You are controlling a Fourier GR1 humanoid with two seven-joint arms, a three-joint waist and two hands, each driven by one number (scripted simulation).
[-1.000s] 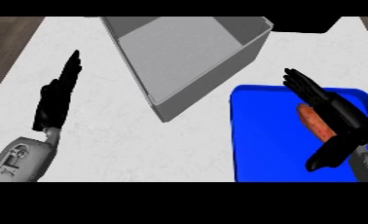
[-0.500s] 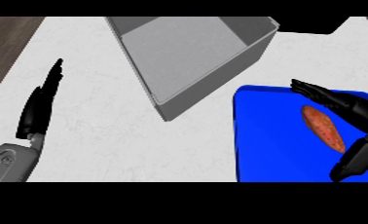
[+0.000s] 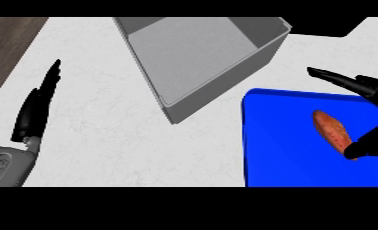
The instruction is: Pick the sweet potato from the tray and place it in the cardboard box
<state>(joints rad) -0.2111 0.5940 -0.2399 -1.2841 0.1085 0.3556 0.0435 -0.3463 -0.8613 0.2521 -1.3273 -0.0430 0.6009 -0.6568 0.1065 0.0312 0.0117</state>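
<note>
white counter (image 3: 111,139), dark wooden floor (image 3: 18,34)

Tabletop (image 3: 111,139): white, faint grey mottling. Far-left corner shows a dark brown, wood-grained strip (image 3: 18,36). Box (image 3: 199,59): plain grey throughout, inner walls lighter, outer side darker. Tray (image 3: 288,144): saturated solid blue. Sweet potato (image 3: 334,133): orange-red with paler speckling. Left hand (image 3: 37,109): black, on a grey forearm (image 3: 13,166). Right hand (image 3: 354,84): black.
</note>
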